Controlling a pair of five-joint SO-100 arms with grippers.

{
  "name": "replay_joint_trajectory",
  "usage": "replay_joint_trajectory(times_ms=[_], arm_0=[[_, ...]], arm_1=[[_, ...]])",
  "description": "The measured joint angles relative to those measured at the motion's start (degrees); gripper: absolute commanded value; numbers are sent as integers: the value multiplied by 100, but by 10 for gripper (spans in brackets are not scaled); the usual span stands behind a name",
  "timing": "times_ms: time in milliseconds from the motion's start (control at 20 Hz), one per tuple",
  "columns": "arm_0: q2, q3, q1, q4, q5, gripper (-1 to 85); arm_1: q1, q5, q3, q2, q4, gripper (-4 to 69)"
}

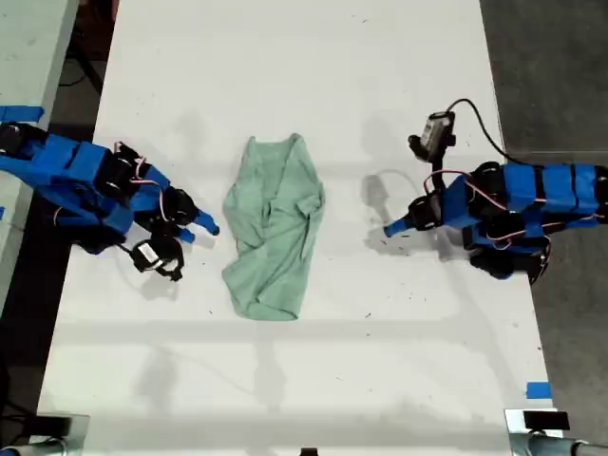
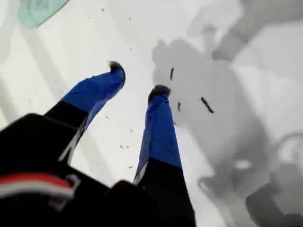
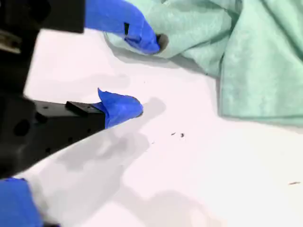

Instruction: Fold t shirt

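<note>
Exterior view: the wrinkled, pale mint-green soft fabric t shirt [image 1: 274,228] lies crumpled on the smooth white table [image 1: 304,380], its long axis running up and down this view, between both grippers.

First wrist view: my first gripper [image 2: 138,80] is spread, empty; shirt well ahead.

Second wrist view: my second gripper [image 3: 144,75] is parted, empty, one tip just beside the shirt's rumpled edge.

Low over the surface, jaws parted and empty: my first gripper [image 2: 137,80] at the exterior view's right, my second gripper [image 3: 147,75] at its left.
</note>
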Motion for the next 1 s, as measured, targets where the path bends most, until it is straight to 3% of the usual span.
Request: replay_joint_trajectory(times_ms=[150, 500, 850, 1000], arm_0=[[-3595, -3595, 255, 712, 1274, 239], [-6196, -6548, 1424, 923, 1617, 239], [-7313, -6706, 1608, 1573, 1354, 247], [-8060, -7436, 1380, 1608, 1512, 227]], arm_1=[[-826, 123, -2821, -3261, -9, 224], [-1336, -246, -7497, -7963, 114, 247], [-1503, -387, -8051, -9492, -940, 247], [-1644, -387, -8235, -9703, -1195, 149]])
